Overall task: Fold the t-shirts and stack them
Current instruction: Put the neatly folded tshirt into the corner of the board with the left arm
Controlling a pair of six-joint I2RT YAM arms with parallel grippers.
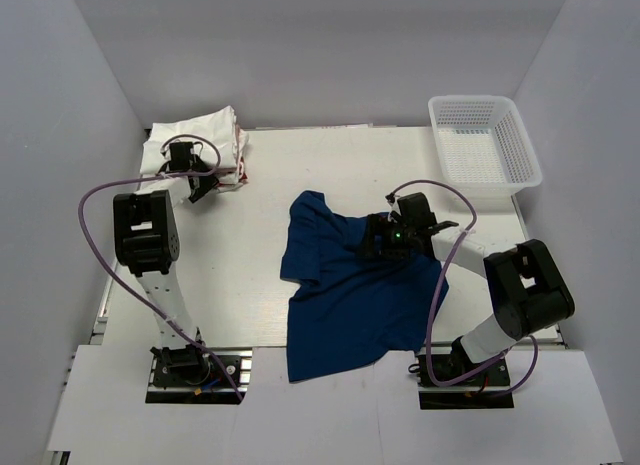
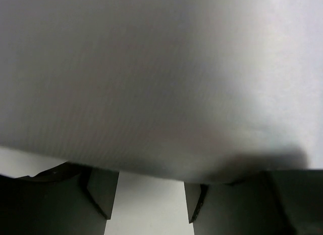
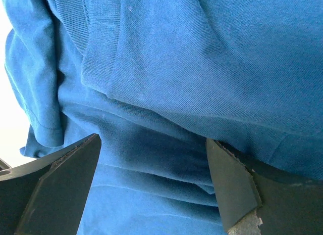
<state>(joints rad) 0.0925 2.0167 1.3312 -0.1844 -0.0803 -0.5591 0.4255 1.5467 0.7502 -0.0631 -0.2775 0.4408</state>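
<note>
A large navy blue t-shirt [image 1: 350,290] lies crumpled in the middle of the table. My right gripper [image 1: 372,243] is open, low over its upper right part; in the right wrist view the blue cloth [image 3: 166,83] lies in folds between the spread fingers [image 3: 229,187]. A stack of folded white t-shirts [image 1: 185,145] with a red-printed one at its right edge sits at the back left. My left gripper [image 1: 200,190] is open at the front of that stack; in the left wrist view white cloth [image 2: 151,78] fills the frame above the parted fingers [image 2: 98,189].
A white plastic mesh basket [image 1: 483,142] stands at the back right corner. Purple cables loop from both arms. Grey walls close in the table on three sides. Bare table [image 1: 250,245] lies between the stack and the navy shirt.
</note>
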